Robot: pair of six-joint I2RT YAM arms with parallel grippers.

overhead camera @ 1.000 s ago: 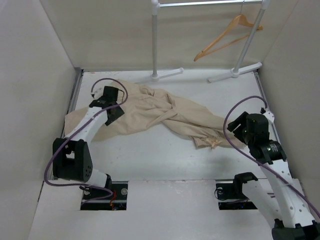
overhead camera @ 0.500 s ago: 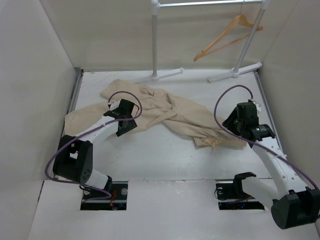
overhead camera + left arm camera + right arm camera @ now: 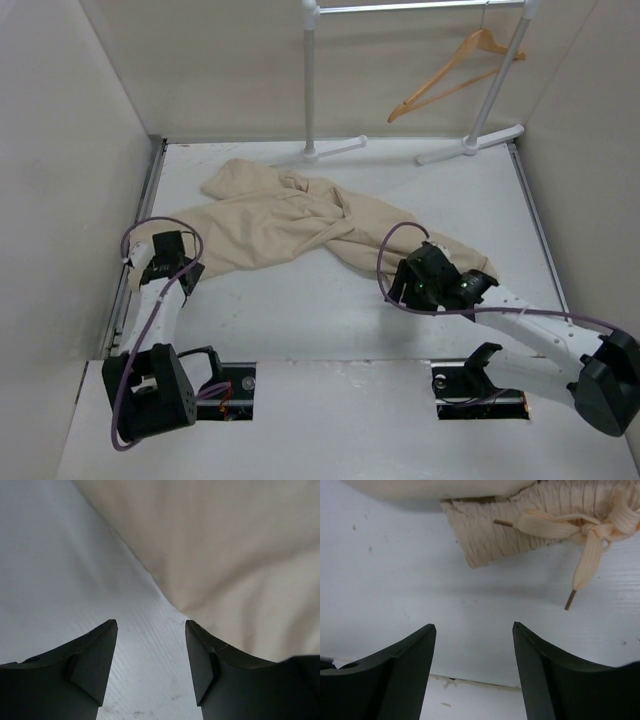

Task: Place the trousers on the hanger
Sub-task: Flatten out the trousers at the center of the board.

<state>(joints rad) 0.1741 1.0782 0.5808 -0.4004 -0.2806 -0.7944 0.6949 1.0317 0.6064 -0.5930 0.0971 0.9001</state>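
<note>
The beige trousers lie crumpled across the table from the left edge to the right of middle. The wooden hanger hangs on the rack at the back right. My left gripper is open and empty, low over the table at the trousers' near left edge; in the left wrist view bare table lies between the jaws and the trousers' cloth fills the upper right. My right gripper is open and empty at the waist end; in the right wrist view the ribbed waistband and drawstring lie just beyond the fingertips.
The white clothes rack stands at the back, with its feet on the table. Tall walls close in the left and right sides. A seam in the table runs near the right fingers.
My left gripper has drawn back from over the trousers' upper left to the near left edge. My right gripper has swung left and nearer, down to the waist end.
</note>
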